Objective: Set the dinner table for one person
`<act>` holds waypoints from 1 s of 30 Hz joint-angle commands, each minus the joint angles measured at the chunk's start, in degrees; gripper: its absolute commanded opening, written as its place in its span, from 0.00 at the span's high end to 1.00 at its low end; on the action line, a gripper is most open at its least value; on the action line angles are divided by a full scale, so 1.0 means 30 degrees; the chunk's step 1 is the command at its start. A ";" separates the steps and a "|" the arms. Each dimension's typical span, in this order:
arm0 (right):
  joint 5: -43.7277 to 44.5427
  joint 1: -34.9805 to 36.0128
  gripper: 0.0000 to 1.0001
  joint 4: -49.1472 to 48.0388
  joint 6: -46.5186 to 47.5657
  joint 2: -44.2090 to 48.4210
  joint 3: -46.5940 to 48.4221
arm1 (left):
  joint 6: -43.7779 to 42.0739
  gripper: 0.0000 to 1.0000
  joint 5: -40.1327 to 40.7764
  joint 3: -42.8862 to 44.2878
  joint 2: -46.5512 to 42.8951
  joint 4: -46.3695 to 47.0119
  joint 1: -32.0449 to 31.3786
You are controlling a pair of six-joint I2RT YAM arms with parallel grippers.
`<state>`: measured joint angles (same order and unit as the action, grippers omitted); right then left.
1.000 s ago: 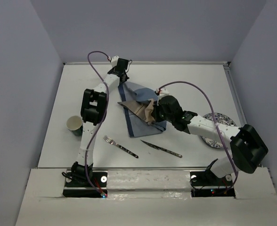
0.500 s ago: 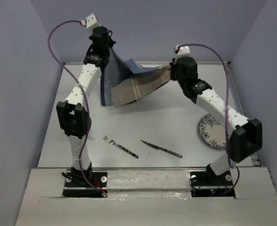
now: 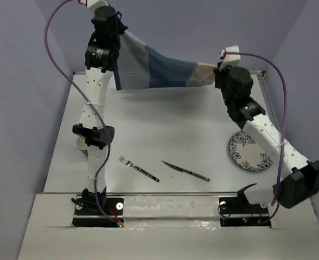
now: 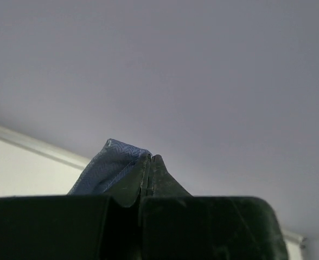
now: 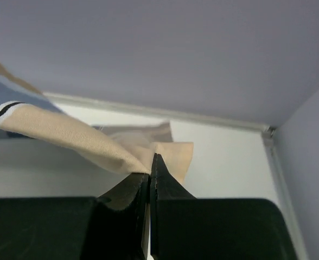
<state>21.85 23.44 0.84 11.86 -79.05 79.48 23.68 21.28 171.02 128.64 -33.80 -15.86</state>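
The blue-and-tan patchwork placemat (image 3: 159, 70) hangs stretched in the air above the far part of the white dinner table (image 3: 165, 124). My left gripper (image 3: 117, 33) is shut on its blue corner (image 4: 113, 165), high at the far left. My right gripper (image 3: 218, 69) is shut on its tan corner (image 5: 94, 142) at the far right. A fork (image 3: 139, 168) and a knife (image 3: 185, 171) lie near the front. A blue-patterned plate (image 3: 248, 151) lies at the right. A cup (image 3: 82, 143) is mostly hidden behind my left arm.
Grey walls stand close on the left, the back and the right. The arm bases sit on a white ledge (image 3: 165, 208) at the near edge.
Both arms have risen and moved apart, lifting the crumpled placemat off the table and pulling it out wide between them.
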 commanded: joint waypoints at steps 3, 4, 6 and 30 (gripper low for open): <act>-0.1103 0.1384 1.00 -0.1453 -0.4830 0.0628 -0.8262 | -0.1301 1.00 -0.0350 -0.3416 -0.1208 -0.2741 -0.1454; -0.0897 0.1385 1.00 -0.1394 -0.4976 0.0539 -0.8562 | -0.1186 1.00 -0.1079 -0.4177 -0.1915 -0.2592 -0.1279; -0.0982 0.1385 1.00 -0.0813 -0.5270 0.0363 -0.8798 | -0.1185 1.00 -0.1467 -0.8312 -0.3438 -0.1891 -0.0985; 0.1477 0.1385 1.00 0.1536 -0.4658 0.5633 -0.4497 | 0.2244 1.00 -0.1498 -3.4745 -2.2163 1.4928 -0.0163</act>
<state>22.76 27.57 9.74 -7.86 -68.29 56.93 30.65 12.91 60.84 70.76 1.34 -16.03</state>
